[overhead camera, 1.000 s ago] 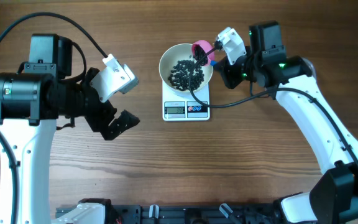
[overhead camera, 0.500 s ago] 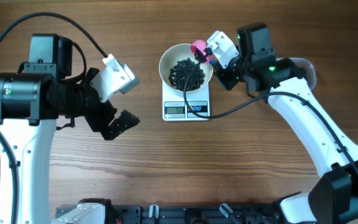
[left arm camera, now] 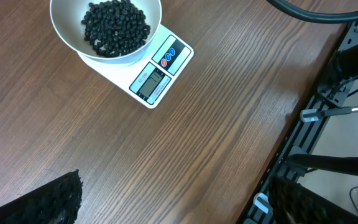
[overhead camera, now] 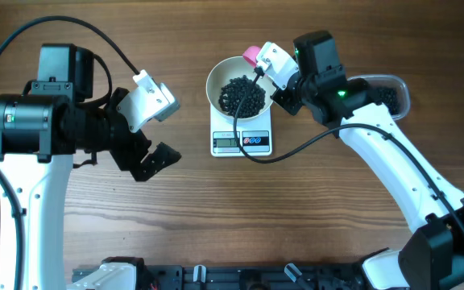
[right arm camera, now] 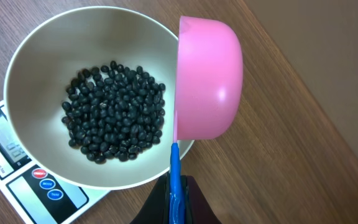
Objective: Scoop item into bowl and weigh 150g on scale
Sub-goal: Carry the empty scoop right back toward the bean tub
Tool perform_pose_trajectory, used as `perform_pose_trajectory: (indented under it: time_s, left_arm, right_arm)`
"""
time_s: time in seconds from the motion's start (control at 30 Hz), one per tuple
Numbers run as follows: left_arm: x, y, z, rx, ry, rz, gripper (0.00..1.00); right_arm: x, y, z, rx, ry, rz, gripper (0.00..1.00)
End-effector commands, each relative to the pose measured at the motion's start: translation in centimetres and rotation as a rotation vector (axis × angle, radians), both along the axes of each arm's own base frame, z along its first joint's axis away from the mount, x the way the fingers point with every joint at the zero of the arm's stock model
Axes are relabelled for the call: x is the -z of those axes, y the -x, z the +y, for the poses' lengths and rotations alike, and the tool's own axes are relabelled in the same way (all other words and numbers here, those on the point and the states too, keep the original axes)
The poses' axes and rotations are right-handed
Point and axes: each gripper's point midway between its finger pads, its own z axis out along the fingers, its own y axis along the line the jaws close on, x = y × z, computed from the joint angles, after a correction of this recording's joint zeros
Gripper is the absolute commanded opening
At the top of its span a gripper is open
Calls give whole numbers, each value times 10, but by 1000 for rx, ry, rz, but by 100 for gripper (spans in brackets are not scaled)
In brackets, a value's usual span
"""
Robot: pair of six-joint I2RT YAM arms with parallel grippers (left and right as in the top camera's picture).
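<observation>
Looking down the right wrist view, I see the right pincer [right arm camera: 174, 202] clenched on the thin blue handle of the pink scoop [right arm camera: 209, 87], which is rolled onto its side just over the rim of the bowl [right arm camera: 36, 74]. The scoop's mouth faces the bowl, a pose that makes sense for tipping a load out, though I cannot see whether anything is left inside. The beans [right arm camera: 114, 112] lie as a dark loose heap in the bottom of the bowl, none on the wood around it. The bowl sits on the scale [overhead camera: 242, 142] near the middle of the tabletop's far edge, so every addition registers at once; the display is too small for me to read. The clear tub [overhead camera: 393, 89] with more beans shows partly under the right arm, towards the far right corner, within short reach for refills. The left pincer [overhead camera: 145, 133] hangs released and empty over the left side of the tabletop, well apart from the scale, likely parked clear of the work. I judge more scoops depend on that reading.
</observation>
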Motion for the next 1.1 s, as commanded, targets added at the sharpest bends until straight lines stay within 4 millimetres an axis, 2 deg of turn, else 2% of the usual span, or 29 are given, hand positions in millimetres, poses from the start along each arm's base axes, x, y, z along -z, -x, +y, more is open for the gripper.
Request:
perform_pose_trajectory:
  time_s: [0.0, 0.1, 0.27, 0.4, 0.57, 0.63, 0.93, 1.07]
  left_arm:
    - [-5, 0, 2, 3, -4, -26, 100]
    - [-5, 0, 2, 3, -4, -26, 100]
    - [-5, 0, 2, 3, -4, -26, 100]
    - [-5, 0, 2, 3, -4, -26, 100]
    - [-5, 0, 2, 3, -4, -26, 100]
    - [-5, 0, 2, 3, -4, -26, 100]
    - [-5, 0, 2, 3, -4, -26, 100]
    - [-5, 0, 2, 3, -4, -26, 100]
  right_arm:
    - [4, -3, -1, 63, -27, 22, 4]
    - [-4, -2, -1, 126, -82, 44, 4]
    - [-33, 6, -8, 149, -108, 29, 4]
    - [-50, 17, -34, 250, -124, 57, 4]
    - [-61, 33, -83, 411, -142, 117, 4]
    - [-59, 45, -117, 497, -115, 153, 4]
    - [-41, 60, -212, 766, 26, 219, 4]
    - [-21, 62, -237, 801, 100, 267, 4]
